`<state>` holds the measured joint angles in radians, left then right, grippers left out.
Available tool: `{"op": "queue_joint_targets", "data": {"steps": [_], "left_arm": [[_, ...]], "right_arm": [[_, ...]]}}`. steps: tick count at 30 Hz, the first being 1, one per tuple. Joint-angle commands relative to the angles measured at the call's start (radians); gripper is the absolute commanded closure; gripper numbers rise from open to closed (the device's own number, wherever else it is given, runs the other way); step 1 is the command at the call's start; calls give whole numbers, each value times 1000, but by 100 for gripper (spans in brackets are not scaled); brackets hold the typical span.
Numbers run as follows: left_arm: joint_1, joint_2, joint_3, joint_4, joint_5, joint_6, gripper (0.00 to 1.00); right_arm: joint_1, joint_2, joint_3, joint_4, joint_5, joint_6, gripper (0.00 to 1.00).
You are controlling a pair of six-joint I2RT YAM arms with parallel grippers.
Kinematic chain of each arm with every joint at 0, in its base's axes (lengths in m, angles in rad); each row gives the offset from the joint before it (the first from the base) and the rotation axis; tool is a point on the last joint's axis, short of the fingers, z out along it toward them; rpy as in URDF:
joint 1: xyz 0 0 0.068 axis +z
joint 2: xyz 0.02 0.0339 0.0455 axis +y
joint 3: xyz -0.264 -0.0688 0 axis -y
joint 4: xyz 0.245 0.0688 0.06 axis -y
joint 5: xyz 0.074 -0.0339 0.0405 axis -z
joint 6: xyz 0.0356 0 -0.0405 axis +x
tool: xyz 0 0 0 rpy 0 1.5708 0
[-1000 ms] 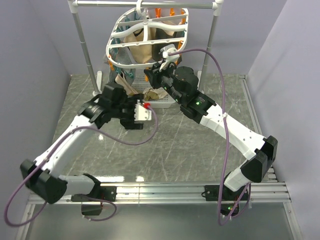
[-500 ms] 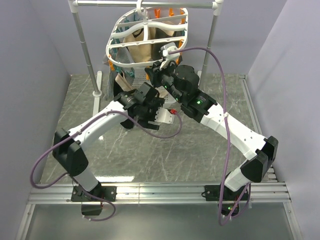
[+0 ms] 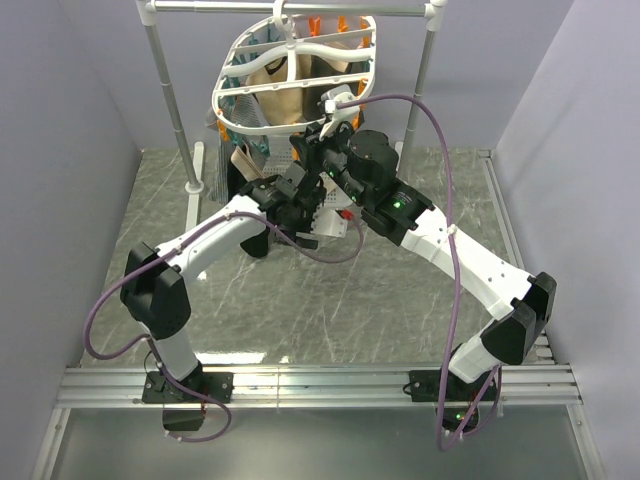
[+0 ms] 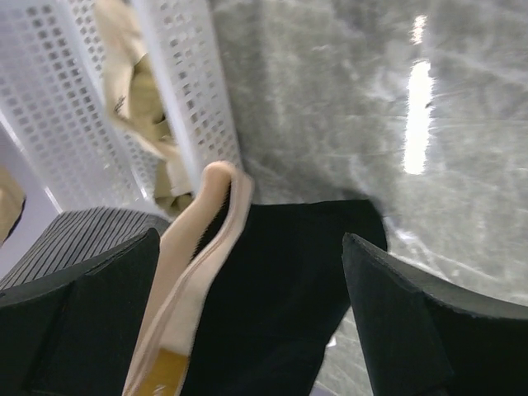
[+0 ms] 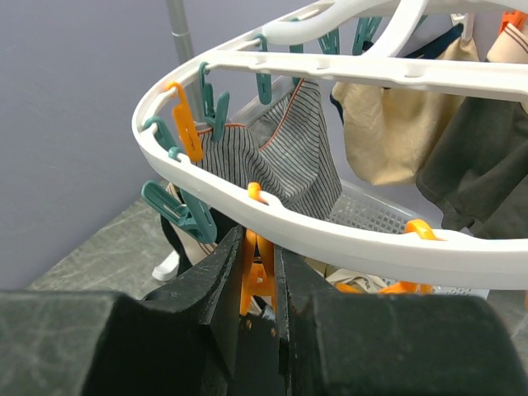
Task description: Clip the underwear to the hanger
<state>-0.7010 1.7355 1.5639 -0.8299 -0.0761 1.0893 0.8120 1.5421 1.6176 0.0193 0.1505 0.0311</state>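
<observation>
Grey marbled tabletop [image 3: 400,290] lay under both arms. Over it the left gripper [image 4: 247,330] stood wide open, with the black underwear [image 4: 285,280] and its tan waistband between the fingers, just beside the white perforated basket [image 4: 194,99]. The right gripper [image 5: 257,247] was pinched onto an orange clothespin [image 5: 256,285] dangling from the white hanger [image 5: 363,241] rim.

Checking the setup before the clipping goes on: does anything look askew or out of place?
A beige garment lies inside the basket, behind its wall. The hanger looks tilted, its near rim lower, where the right gripper pinches an orange clothespin. Nothing looks damaged.
</observation>
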Motion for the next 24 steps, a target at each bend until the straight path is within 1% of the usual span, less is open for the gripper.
{"op": "queue_joint_targets", "data": {"steps": [1,8,14,24], "left_arm": [[24,22,73,29,-21,32,1],[75,76,111,9,-10,81,1],[97,133,180,-14,9,104,1],[127,254,354,-202,48,98,1]], "right_arm": [[4,-10,25,-1,20,-8,100],[6,-16,19,-4,18,-2,100],[6,-19,8,-4,15,3,100],[6,-17,5,-4,9,7,100]]}}
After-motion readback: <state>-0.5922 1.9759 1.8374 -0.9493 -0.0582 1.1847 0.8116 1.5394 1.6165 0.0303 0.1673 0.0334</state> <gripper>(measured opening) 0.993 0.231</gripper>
